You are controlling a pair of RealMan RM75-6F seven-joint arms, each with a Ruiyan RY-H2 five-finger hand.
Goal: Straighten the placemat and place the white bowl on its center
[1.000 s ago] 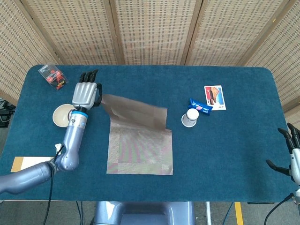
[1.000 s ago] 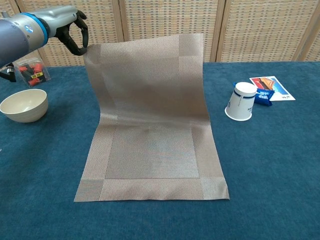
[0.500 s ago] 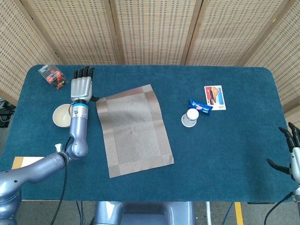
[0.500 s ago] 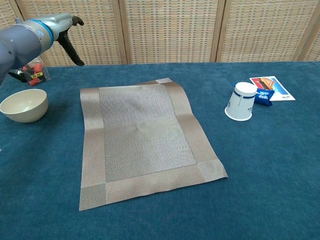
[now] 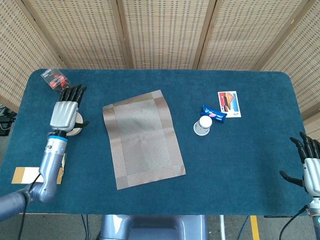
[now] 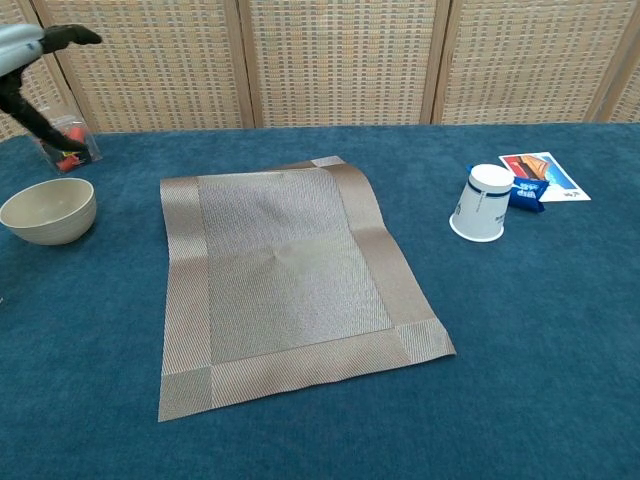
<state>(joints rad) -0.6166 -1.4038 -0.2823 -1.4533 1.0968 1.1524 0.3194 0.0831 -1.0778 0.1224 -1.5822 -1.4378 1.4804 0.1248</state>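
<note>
The brown woven placemat (image 5: 142, 138) lies flat on the blue table (image 5: 250, 160), turned slightly counter-clockwise; in the chest view the placemat (image 6: 285, 275) has its far right corner a little curled. The white bowl (image 6: 48, 209) stands upright left of the mat. In the head view my left hand (image 5: 64, 113) hovers over the bowl (image 5: 76, 130) and hides most of it, with fingers stretched out and holding nothing. The chest view catches only part of that left hand (image 6: 35, 45) at the top left edge. My right hand (image 5: 310, 167) hangs open at the table's near right edge.
A white paper cup (image 5: 203, 125) lies right of the mat, with a blue packet (image 5: 214, 114) and a picture card (image 5: 229, 103) behind it. A red snack bag (image 5: 56, 80) sits at the far left corner. A tan sheet (image 5: 25, 174) lies at the near left edge.
A second ago my left hand held the mat's far edge up; the mat has dropped flat. The hand let go and moved left over the bowl. The right hand barely shifted.
</note>
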